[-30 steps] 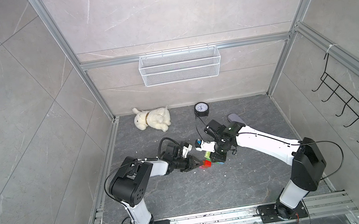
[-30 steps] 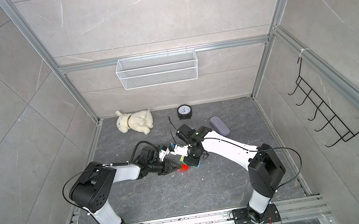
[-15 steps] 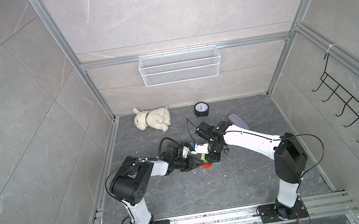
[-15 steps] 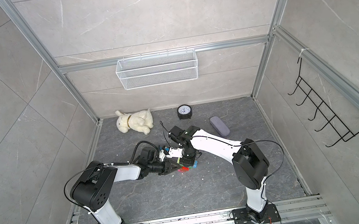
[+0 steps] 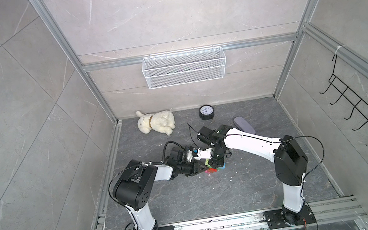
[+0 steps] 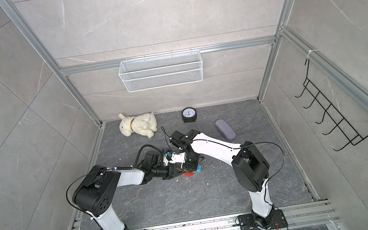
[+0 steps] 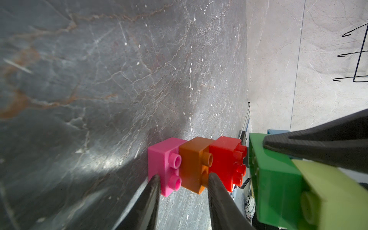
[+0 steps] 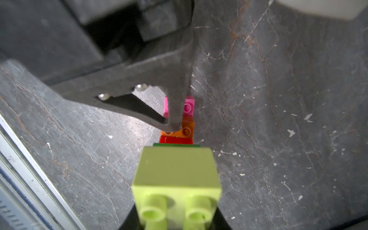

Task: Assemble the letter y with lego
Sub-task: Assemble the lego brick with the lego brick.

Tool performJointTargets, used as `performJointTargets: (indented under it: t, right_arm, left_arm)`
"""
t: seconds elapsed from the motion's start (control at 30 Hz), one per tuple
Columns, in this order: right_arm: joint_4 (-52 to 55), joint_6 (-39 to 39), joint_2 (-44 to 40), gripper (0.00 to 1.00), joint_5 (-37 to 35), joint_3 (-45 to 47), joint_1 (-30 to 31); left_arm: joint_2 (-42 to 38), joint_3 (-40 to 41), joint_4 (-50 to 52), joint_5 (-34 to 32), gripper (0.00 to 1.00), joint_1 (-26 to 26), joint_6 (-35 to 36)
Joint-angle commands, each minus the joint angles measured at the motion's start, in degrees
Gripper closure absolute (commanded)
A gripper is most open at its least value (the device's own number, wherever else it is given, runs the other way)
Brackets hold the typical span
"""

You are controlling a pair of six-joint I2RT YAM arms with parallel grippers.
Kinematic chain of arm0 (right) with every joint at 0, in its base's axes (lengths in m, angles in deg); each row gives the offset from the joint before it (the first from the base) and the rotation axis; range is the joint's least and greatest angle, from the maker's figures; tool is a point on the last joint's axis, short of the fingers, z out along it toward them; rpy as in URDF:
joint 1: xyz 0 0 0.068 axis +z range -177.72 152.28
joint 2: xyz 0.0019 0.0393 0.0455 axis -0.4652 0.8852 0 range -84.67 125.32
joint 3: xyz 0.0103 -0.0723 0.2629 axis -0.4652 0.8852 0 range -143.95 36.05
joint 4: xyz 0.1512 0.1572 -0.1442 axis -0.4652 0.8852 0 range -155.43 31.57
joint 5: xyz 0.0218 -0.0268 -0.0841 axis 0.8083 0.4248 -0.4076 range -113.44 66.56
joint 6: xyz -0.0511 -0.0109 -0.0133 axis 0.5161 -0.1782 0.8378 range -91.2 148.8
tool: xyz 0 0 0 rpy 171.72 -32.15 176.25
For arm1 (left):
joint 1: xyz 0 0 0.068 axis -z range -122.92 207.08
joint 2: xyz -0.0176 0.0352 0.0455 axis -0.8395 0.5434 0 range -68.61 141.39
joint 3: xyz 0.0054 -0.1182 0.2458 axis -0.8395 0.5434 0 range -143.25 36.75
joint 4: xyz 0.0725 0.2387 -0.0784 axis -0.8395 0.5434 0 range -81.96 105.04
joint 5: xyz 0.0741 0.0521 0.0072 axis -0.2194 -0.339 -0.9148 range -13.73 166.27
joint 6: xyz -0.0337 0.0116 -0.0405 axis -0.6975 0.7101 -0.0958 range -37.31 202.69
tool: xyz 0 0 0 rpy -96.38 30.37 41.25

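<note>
No legible text anywhere; clock (image 5: 206, 111) dial numerals too small.

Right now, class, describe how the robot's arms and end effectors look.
Both arms share one look: the left arm and right arm have white shells with bulky black joints and thin black cables looping alongside. The left end effector and right end effector have black, tapering fingers.

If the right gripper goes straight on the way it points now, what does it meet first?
Probably the red brick: the right gripper, shut on the yellow-green brick and green bar, points at its studs across a small gap. The left gripper holds that brick's stack.
</note>
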Motion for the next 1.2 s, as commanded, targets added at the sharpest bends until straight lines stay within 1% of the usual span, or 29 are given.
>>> performJointTargets:
  t: [0.0, 0.57, 0.83, 1.17]
  right_arm:
    - [2.55, 0.36, 1.67, 0.68, -1.06, -1.39, 0.44]
    - [4.07, 0.29, 5.94, 0.68, -4.25, -2.31, 1.29]
    - [5.60, -3.43, 8.49, 0.68, -7.71, -3.32, 1.93]
    - [4.27, -7.69, 9.55, 0.69, -5.08, -4.14, 2.29]
  left_arm:
    - [4.53, 3.40, 10.83, -9.61, 0.59, 0.73, 1.19]
    - [4.55, 3.23, 11.06, -9.72, 0.59, 0.74, 1.16]
    - [4.40, 3.09, 11.32, -9.80, 0.59, 0.77, 1.16]
    - [4.28, 3.14, 11.47, -9.91, 0.59, 0.81, 1.24]
